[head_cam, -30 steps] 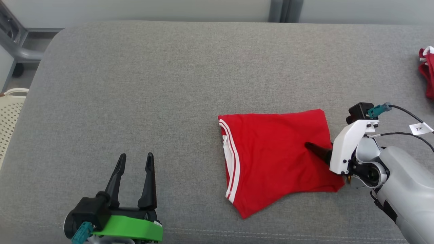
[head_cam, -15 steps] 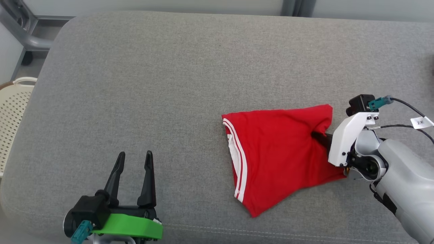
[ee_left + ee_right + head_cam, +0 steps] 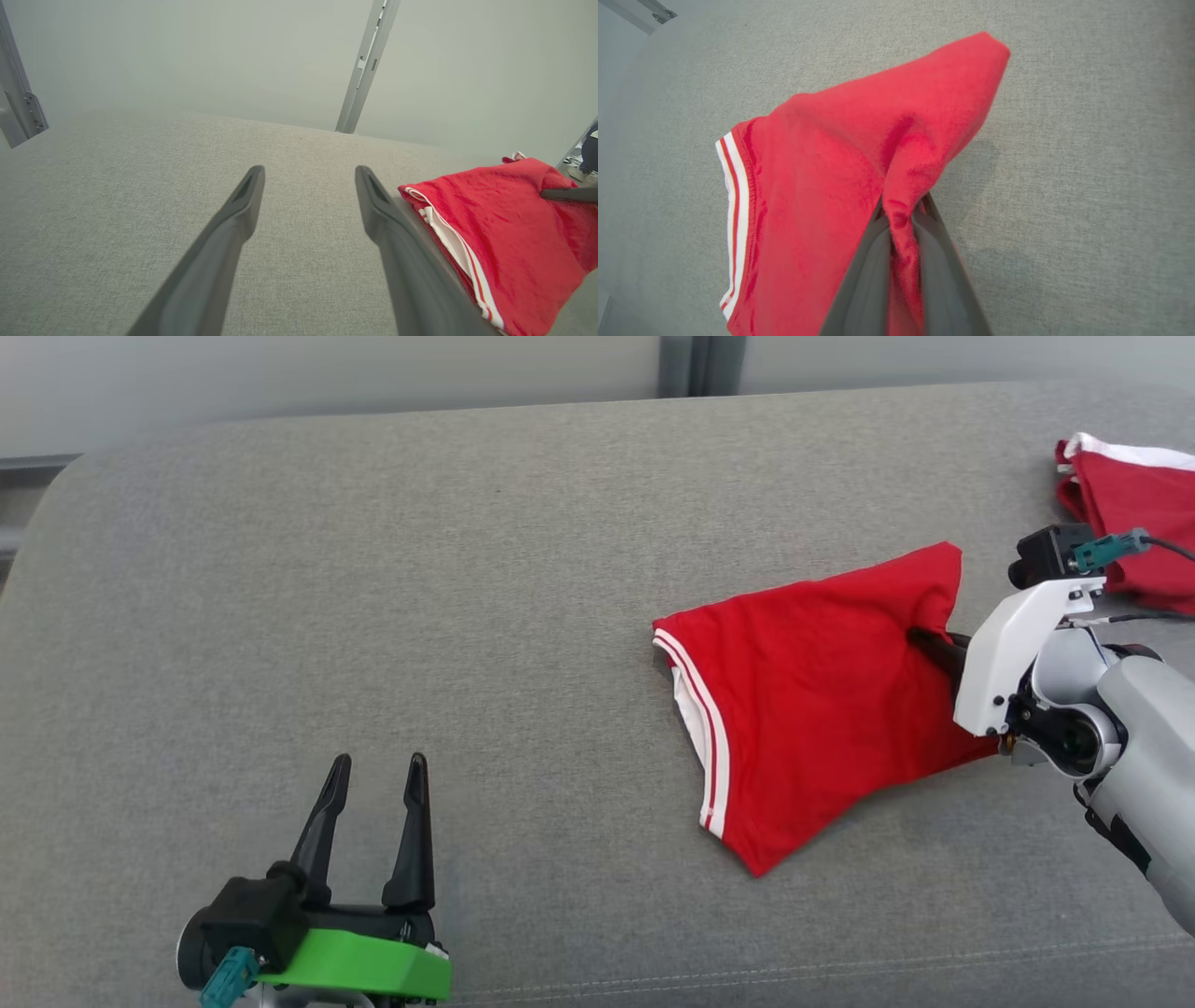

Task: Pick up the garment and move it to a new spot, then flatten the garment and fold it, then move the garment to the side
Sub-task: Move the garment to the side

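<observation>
At the right of the head view, my right fingers (image 3: 934, 649) are pressed together on a pinch of the red garment (image 3: 822, 700), close to its right edge. The right wrist view shows it best: a ridge of red cloth is squeezed between the two dark tips, and the corner above the pinch stands up off the grey surface (image 3: 373, 569) and casts a shadow there. The rest of the garment trails toward the middle of the frame and lies on the surface, its white-striped band at its left edge and a point of cloth hanging toward the bottom of the frame.

At the lower left, my left fingers (image 3: 411, 803) stand spread wide with nothing between them, well apart from the garment. In the left wrist view the striped band lies just past my right-hand tip.

As for progress, the garment looks smooth and compact, laid double rather than crumpled, so I judge the flattening and folding to be done and this grip to belong to the last step, carrying it aside. I cannot be certain of that. Another red cloth (image 3: 1130, 495) sits at the upper right, perhaps where this one goes. What is left, on that reading, is to carry it over, set it down without spoiling the fold, and let go.
</observation>
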{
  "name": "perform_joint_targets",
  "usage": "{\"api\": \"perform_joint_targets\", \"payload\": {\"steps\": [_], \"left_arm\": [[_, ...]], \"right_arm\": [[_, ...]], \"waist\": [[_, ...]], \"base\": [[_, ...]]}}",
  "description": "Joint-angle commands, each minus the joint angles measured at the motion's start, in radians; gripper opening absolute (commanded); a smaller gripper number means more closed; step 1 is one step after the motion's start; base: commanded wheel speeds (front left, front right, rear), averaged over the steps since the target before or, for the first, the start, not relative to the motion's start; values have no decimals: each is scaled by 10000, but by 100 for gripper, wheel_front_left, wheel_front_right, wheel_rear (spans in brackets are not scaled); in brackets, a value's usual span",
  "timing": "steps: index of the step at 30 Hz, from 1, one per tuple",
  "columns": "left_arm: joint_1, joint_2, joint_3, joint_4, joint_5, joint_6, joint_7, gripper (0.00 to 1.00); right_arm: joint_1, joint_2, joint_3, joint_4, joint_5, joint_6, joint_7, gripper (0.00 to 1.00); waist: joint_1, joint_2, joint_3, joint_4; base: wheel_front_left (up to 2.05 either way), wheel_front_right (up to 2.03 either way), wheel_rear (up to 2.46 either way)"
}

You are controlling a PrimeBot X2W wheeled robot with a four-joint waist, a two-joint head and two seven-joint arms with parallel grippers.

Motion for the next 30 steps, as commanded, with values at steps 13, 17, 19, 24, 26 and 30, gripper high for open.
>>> {"api": "perform_joint_targets", "payload": {"steps": [13,17,19,24,26,30], "left_arm": [[-454,252,-91,-317,197,23,123,100],[-699,356,-139,-408,267,24,217,100],[-799,394,-161,-433,271,21,242,100],[-965,442,-173,-412,276,-6,291,100],[-1003,447,-167,-395,256,15,287,100],[-992,431,-163,-361,188,60,250,100]], "right_arm": [[-805,-269,-10,-102,-137,-1,-249,0],[-1023,-251,-100,-160,-88,-1,-377,0],[-1123,-230,-133,-156,-89,-1,-460,0],[-1431,-109,-201,-84,-173,-1,-551,0],[-1639,-63,-242,-74,-191,-1,-560,0],[-2180,48,-371,-72,-270,-1,-450,0]], "waist": [[-1,-1,439,-2996],[-1,-1,840,-3231],[-1,-1,994,-3252],[-1,-1,1161,-3184],[-1,-1,1177,-3114],[-1,-1,1146,-2943]], "base": [[0,0,0],[0,0,0],[0,0,0],[0,0,0],[0,0,0],[0,0,0]]}}
